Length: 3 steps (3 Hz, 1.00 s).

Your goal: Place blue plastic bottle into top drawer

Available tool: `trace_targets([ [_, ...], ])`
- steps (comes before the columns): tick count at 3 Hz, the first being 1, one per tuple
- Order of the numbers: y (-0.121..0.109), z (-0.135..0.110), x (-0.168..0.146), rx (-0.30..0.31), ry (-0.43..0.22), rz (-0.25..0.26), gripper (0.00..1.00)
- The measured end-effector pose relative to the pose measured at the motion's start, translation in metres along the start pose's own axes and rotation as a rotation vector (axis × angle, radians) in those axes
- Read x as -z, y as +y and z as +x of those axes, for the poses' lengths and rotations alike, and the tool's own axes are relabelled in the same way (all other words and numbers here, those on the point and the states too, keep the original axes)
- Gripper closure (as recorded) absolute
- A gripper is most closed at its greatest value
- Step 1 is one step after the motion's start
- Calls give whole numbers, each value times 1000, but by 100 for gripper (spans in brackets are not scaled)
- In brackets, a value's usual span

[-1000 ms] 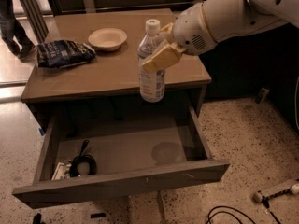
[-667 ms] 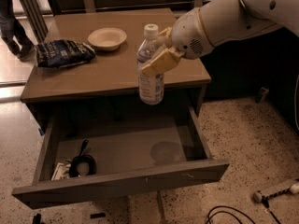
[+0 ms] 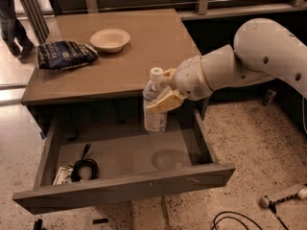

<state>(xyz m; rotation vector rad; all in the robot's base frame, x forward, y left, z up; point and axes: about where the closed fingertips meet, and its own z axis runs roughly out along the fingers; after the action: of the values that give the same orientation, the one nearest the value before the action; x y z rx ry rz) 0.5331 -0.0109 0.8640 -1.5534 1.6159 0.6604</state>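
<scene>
Gripper: the gripper (image 3: 162, 88) sits at the front edge of the table, above the open drawer and right of centre, clenched on the bottle's upper half.
Fingers: one tan finger (image 3: 164, 102) lies across the bottle's shoulder on the near side; the other shows just beside the cap.
Arm: the white arm (image 3: 249, 61) reaches in from the right, its wrist level with the tabletop edge.
Blue plastic bottle: the blue plastic bottle (image 3: 154, 119) is upright in the grasp, with the white cap (image 3: 156, 73) on top and the pale label facing the camera.
Bottle position: over the back part of the drawer's inside, in front of the table edge. I cannot tell whether its base touches the drawer floor.
Top drawer: the top drawer (image 3: 129, 188) is pulled well out, its flat front panel nearest the camera.
Drawer contents: a black coiled cable (image 3: 84, 166) lies in the left front corner, with a small pale item (image 3: 62, 175) just beside it. A round dark patch (image 3: 165, 159) marks the floor right of centre.
Table: the table (image 3: 153, 37) is brown. A pale bowl (image 3: 110, 39) sits towards the back left, with a dark blue bag (image 3: 64, 54) near it at the left edge.
Surroundings: speckled floor (image 3: 254, 143), a loose black cord (image 3: 240, 220) at lower right, and a person's legs (image 3: 12, 18) at upper left.
</scene>
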Motion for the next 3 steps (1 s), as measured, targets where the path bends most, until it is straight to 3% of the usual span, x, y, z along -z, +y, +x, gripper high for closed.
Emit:
trace_targets([
  [1, 24, 43, -32, 8, -25, -12, 100],
  [2, 24, 43, -32, 8, -25, -12, 100],
  [3, 26, 64, -48, 27, -14, -31, 100],
])
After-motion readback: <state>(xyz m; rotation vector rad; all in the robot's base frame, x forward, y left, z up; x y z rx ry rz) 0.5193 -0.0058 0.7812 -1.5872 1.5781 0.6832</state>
